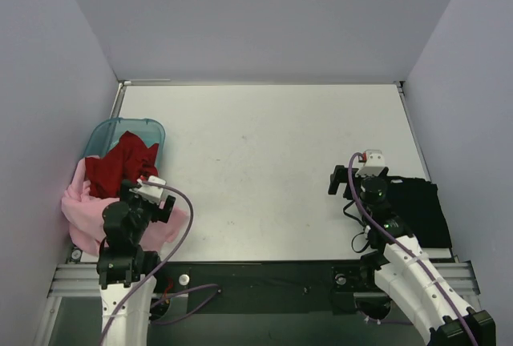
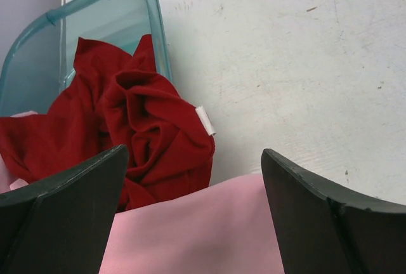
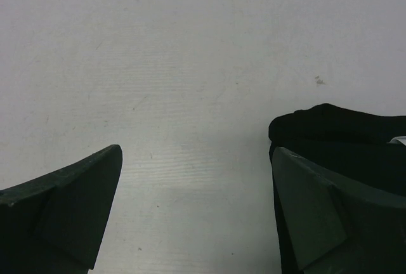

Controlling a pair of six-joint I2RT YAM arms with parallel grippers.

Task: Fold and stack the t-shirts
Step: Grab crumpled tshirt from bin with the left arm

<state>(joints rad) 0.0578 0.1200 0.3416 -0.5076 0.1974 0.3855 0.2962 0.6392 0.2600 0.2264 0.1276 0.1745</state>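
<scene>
The dark red t-shirt (image 1: 120, 166) lies crumpled, spilling out of the teal bin; it fills the left of the left wrist view (image 2: 139, 128). The light pink t-shirt (image 1: 80, 210) lies in a heap below it, and a flat part of it (image 2: 196, 229) lies under my left gripper. My left gripper (image 1: 160, 202) (image 2: 193, 160) is open and empty, well above the pink cloth. The black t-shirt (image 1: 421, 206) lies folded at the right front and shows in the right wrist view (image 3: 342, 134). My right gripper (image 1: 357, 179) (image 3: 196, 160) is open and empty over bare table, its right finger beside the black shirt's edge.
The translucent teal bin (image 1: 104, 134) (image 2: 114, 14) stands at the left edge against the left wall. The white table (image 1: 264, 162) is walled on the left, back and right. A small white cap (image 1: 183, 279) lies on the front rail.
</scene>
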